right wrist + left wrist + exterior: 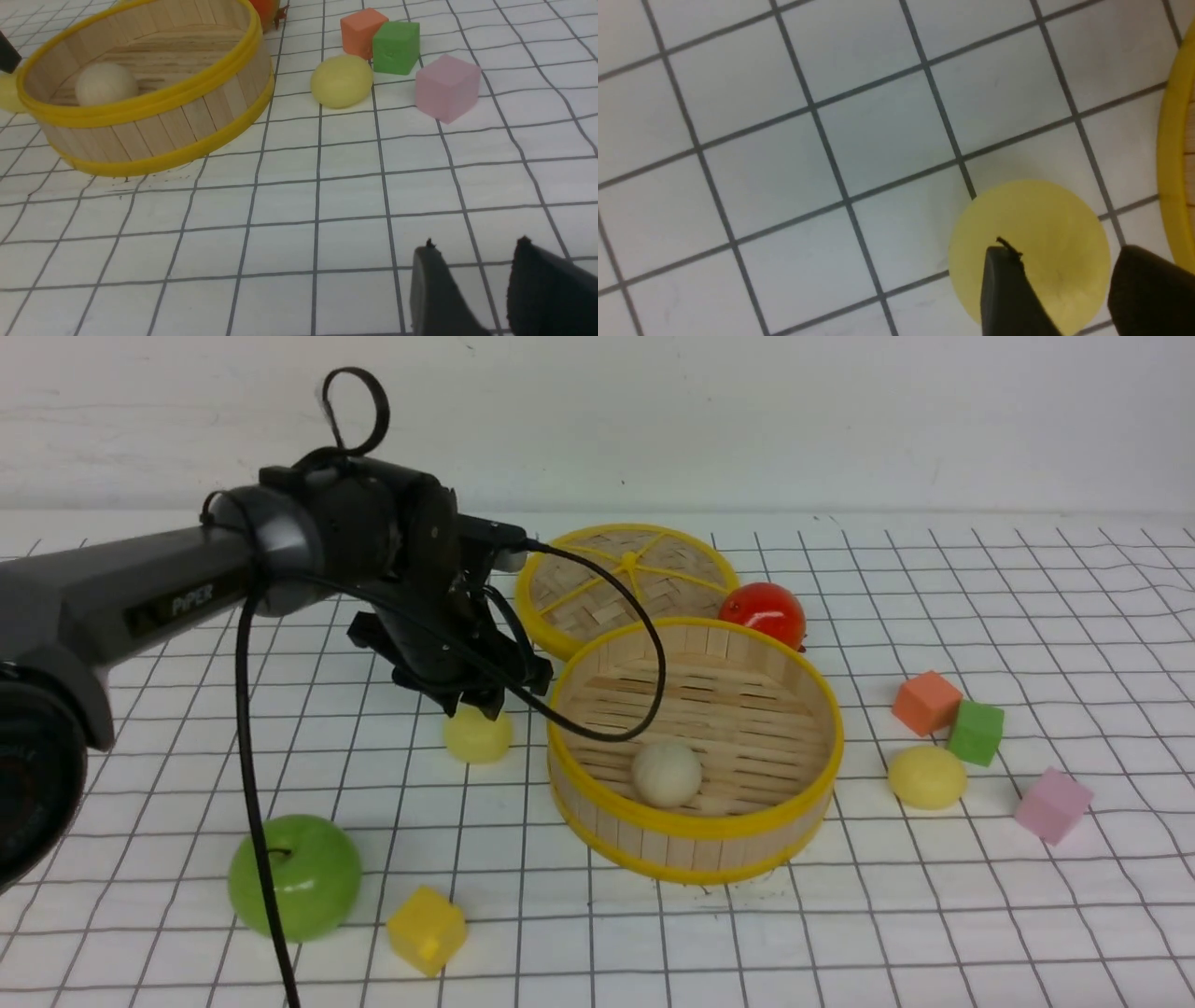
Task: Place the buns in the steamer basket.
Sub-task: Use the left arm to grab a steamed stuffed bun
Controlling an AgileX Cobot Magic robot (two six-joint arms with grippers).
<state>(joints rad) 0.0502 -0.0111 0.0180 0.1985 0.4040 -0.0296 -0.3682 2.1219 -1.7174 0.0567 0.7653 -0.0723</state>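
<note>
Gridded tabletop (934, 915): steamer basket (693, 851), "PIPER"-lettered arm (140, 593)

text: PIPER | on: left arm (112, 588) | lettering: white on dark

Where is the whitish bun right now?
In the middle of the front view, the off-white bun sits inside the steamer basket, near its robot-side wall.
</note>
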